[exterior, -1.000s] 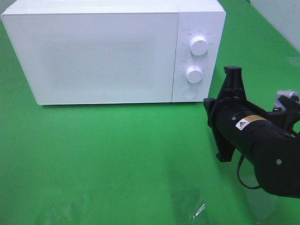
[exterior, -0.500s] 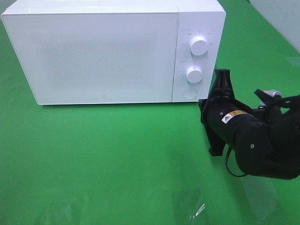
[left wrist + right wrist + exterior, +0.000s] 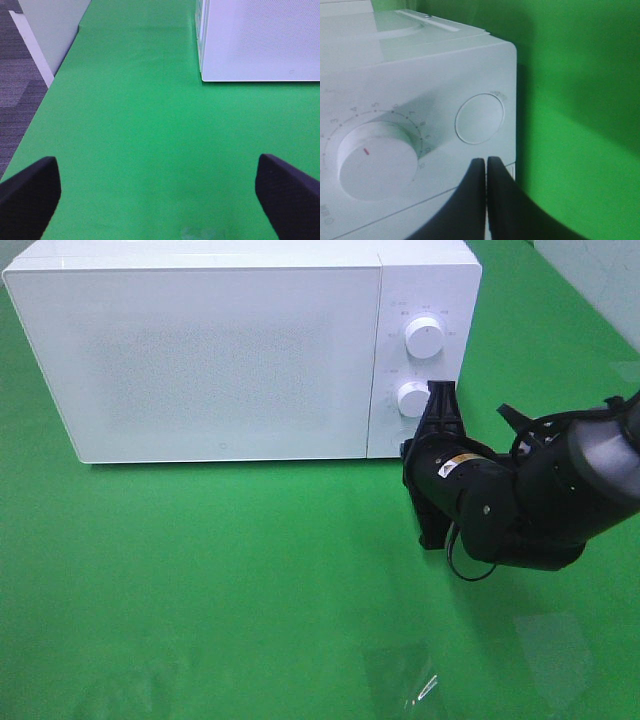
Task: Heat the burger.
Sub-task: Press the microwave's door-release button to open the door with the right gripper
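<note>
Appliance: white box-shaped microwave oven (image 3: 220, 350), door shut, speckled window panel, standing at the back of the table.
Controls: two white round dial knobs, upper (image 3: 425, 337) and lower (image 3: 413, 398); flat round white push button (image 3: 480, 118) beneath them.
Surface: green matte table cover (image 3: 230, 570).
Litter: clear crinkled film scrap (image 3: 400, 675) near the front edge.
Surroundings: grey carpeted floor (image 3: 20, 75).

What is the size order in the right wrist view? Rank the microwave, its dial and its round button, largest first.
1. microwave, fills over half the view.
2. dial.
3. round button, plainly narrower than the dial.
Both sit on one panel, so nearness hardly matters.
</note>
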